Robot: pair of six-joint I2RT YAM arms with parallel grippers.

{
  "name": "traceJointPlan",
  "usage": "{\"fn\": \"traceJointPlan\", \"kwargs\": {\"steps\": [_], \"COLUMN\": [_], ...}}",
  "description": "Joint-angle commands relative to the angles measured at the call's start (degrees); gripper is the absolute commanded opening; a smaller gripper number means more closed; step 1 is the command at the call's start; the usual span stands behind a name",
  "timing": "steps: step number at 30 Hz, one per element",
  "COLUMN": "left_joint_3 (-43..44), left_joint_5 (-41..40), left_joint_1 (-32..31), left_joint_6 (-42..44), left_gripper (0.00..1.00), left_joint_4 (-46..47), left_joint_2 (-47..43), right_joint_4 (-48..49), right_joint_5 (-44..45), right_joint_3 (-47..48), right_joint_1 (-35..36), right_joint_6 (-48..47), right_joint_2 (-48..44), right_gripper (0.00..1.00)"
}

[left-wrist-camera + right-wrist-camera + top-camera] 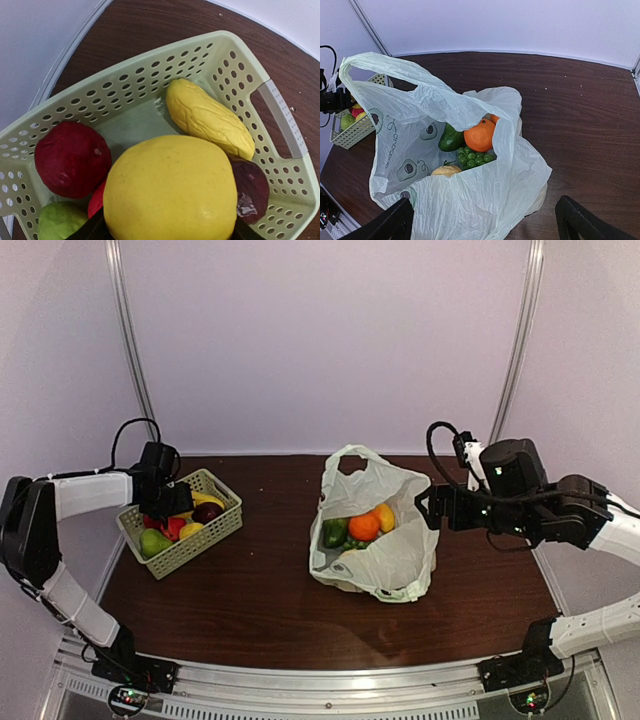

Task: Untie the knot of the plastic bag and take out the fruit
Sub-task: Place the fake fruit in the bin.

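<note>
- Two claws sit well apart: the left claw (168, 502) at the left of the top view, the right claw (428, 507) at the right, just beside the plastic bag (445, 210).
- Left claw pinches a round yellow fruit (170, 195), its dark fingers showing at either lower side of it in the wrist view.
- That fruit hangs directly over the inside of the slotted basket (200, 543), above the gap between a dark red piece (72, 159) and a long wrinkled yellow piece (210, 117). Judging by this, the coming move is simply to let go straight down.
- Right claw is spread wide and holds nothing.
- Bag stands at mid-tabletop (260, 610), mouth gaping upward, its loop handle (405, 70) loose and untied.
- Remaining fruit lies low in the bag: an orange (479, 137) touching green grapes (472, 158), toward frame left of the right claw, which is clearly the nearer one.
</note>
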Motion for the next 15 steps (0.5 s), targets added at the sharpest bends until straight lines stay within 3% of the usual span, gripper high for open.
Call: {"fn": "traceJointPlan", "kwargs": {"steps": [1, 8, 15], "left_joint_3": [3.35, 4.23, 3.51], "left_joint_5": [0.07, -0.19, -0.12], "left_joint_1": [0.94, 0.99, 0.98], "left_joint_6": [2.49, 3.43, 3.06], "left_gripper": [0.59, 0.88, 0.97], "left_joint_4": [2.42, 2.22, 0.60], "left_joint_2": [3.79, 4.20, -1.65], "right_joint_4": [-0.66, -1.67, -0.92], "right_joint_5": [-0.44, -0.79, -2.14], "right_joint_3": [-0.90, -1.59, -1.83], "right_joint_1": [-0.35, -1.10, -1.85], "right_joint_6": [1.02, 2.60, 2.02], "right_joint_2": [-0.68, 0.48, 1.10], "right_gripper": [0.99, 0.99, 0.98]}}
